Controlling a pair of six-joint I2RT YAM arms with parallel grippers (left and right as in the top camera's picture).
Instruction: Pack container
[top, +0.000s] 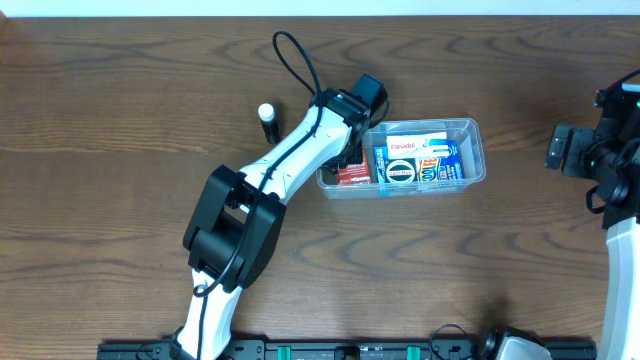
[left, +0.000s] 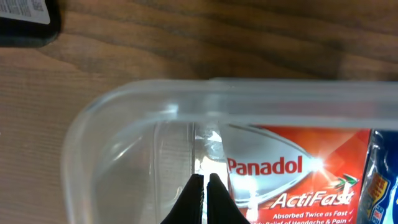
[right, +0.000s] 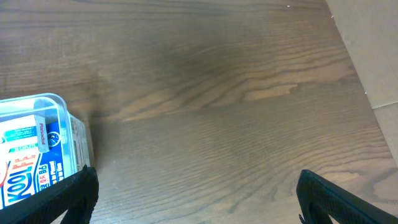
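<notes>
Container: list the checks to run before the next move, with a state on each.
1. Left end effector shut, gripping nothing: ok.
2. Left end effector inside the container, clear of the Panadol box: cannot tell, very close.
3. Right end effector open, away from the container: ok.
4. Container flat on the table: ok.
5. Everything packed: not ok, a white-capped tube lies outside.

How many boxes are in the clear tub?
4 show in the container: a red box at the left end, a white box at the back, two blue boxes along the front. Others may hide underneath.
</notes>
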